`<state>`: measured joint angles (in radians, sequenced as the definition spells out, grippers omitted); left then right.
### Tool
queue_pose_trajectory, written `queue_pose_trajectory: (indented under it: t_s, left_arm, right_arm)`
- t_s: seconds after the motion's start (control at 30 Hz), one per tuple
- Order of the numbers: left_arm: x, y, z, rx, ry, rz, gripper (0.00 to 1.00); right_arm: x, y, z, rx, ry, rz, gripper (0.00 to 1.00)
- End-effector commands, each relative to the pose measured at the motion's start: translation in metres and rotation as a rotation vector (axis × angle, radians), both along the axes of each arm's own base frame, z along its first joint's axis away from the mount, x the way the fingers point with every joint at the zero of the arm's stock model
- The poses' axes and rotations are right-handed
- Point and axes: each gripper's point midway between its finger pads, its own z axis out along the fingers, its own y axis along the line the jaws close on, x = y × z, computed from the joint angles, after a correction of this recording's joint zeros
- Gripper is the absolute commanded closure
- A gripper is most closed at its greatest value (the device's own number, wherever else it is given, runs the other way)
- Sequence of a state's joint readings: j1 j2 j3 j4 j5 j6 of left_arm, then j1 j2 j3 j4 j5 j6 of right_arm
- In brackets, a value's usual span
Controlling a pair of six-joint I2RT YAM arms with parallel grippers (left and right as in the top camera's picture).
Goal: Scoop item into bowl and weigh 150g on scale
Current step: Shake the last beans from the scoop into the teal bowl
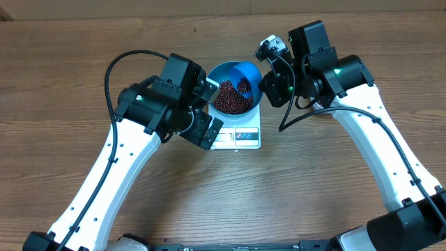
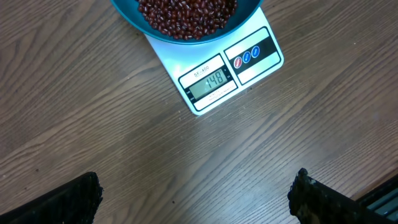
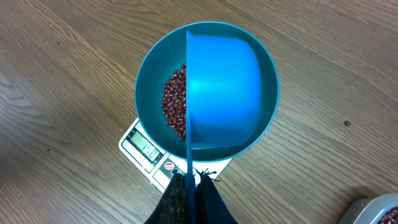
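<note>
From above, the round blue bowl (image 1: 219,70) sits on the flat white square scale (image 1: 245,137) on the brown wooden desk (image 1: 70,63). Small dark red beans (image 1: 232,103) are heaped inside. The left arm (image 1: 164,104) hides the scale's left side.

Left wrist: the left tool (image 2: 196,186) is wide open over bare wood.

Right wrist: the right tool (image 3: 193,193) is closed on the thin handle of a smooth blue scoop (image 3: 224,87) that covers half the bowl
</note>
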<state>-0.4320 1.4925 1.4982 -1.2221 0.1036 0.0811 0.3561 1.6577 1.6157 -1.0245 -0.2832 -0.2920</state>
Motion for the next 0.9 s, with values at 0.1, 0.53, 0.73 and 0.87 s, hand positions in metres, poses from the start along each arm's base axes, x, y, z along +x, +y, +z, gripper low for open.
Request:
queue_pose_trajectory:
  t_s: [0.1,0.53,0.73,0.87]
  left_arm:
    - [0.001,-0.002,0.000,0.001,-0.002,-0.003,0.00]
    - [0.001,-0.002,0.000,0.001,-0.001,-0.003,0.01]
    - [0.001,-0.002,0.000,0.001,-0.002,-0.003,0.00]
    - [0.001,-0.002,0.000,0.001,-0.002,-0.003,0.00]
  right_arm:
    - [0.001,0.002,0.018,0.020,-0.043,0.002,0.96]
    - [0.012,-0.004,0.020,0.022,-0.049,-0.106,0.96]
    - [0.011,-0.004,0.019,0.022,-0.048,-0.104,0.96]
    - [0.011,-0.004,0.020,0.022,-0.048,-0.104,0.96]
